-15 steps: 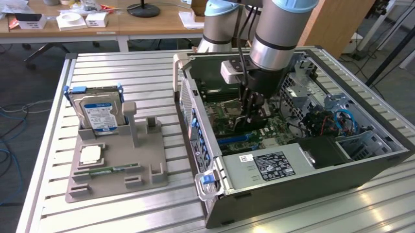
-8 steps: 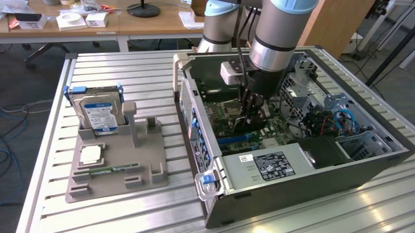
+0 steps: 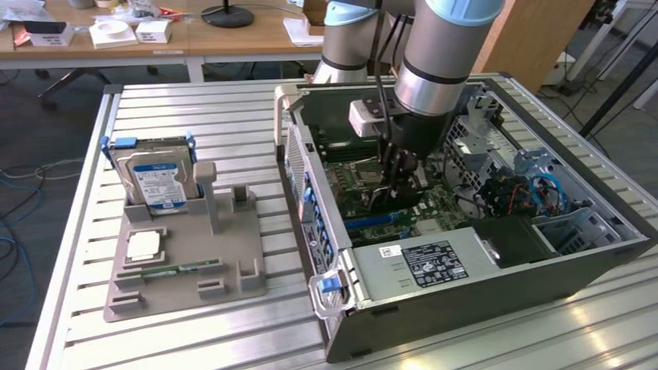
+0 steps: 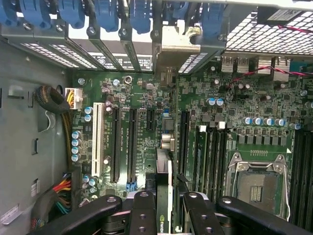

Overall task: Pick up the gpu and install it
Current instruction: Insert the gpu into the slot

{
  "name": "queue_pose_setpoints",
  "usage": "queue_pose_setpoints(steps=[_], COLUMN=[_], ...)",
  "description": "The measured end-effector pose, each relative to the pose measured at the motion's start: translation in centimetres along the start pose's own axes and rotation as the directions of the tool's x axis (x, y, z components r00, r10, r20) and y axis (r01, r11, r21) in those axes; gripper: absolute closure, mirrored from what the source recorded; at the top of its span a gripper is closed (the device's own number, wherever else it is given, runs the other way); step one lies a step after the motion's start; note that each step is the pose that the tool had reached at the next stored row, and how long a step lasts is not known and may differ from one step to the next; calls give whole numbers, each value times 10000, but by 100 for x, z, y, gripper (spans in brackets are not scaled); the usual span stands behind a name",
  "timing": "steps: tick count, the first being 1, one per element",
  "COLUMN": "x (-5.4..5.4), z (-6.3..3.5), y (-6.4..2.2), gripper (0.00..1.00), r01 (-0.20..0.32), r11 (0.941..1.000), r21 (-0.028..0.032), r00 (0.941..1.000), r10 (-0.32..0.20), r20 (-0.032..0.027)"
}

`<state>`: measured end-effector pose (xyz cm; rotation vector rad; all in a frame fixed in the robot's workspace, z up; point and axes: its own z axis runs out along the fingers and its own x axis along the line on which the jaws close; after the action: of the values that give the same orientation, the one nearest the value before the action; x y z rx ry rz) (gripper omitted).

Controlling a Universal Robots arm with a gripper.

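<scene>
Slatted tabletop (image 3: 206, 108) carries the open case (image 3: 494, 289). Inside, the pincer (image 4: 165, 205) is clamped on the gpu (image 4: 164, 169), edge-down, apparently to line it up with the motherboard slots (image 4: 132, 147) beneath.

gpu (image 4: 164, 171): dark board, dull pale metal bracket | motherboard (image 4: 122, 98): glossy green | computer case (image 3: 463, 308): matt grey metal | tray (image 3: 175, 297), at case's 9 o'clock: matt grey plastic | table (image 3: 206, 108): ribbed satin metal

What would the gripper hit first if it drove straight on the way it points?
The gpu clamped in the gripper leads, so its edge would likely meet the motherboard among the expansion slots first; which slot, and how far off, is unclear.
</scene>
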<state>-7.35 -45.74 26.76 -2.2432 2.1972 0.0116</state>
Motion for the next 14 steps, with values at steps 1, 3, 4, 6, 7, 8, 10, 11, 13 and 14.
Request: queue_pose_setpoints(steps=[1,3,4,6,7,8,10,11,13,14], x=[0,0,1,1,0,0,-1,0,0,0], z=[11,23,25,25,26,26,27,27,26,27], y=[0,3,3,4,8,11,16,16,19,23], gripper=[74,74,74,74,74,74,74,74,74,74], r01=[1,0,-1,-1,-3,-4,-1,-1,-1,-2], r11=[10000,10000,10000,10000,10000,10000,10000,10000,10000,10000], r21=[0,-1,-2,-2,-1,-1,0,0,-1,-1], r00=[10000,10000,10000,10000,10000,10000,10000,10000,10000,10000], r10=[-1,0,1,1,3,4,1,1,1,2], r20=[1,-2,-4,-4,-3,-1,0,0,-2,-1])
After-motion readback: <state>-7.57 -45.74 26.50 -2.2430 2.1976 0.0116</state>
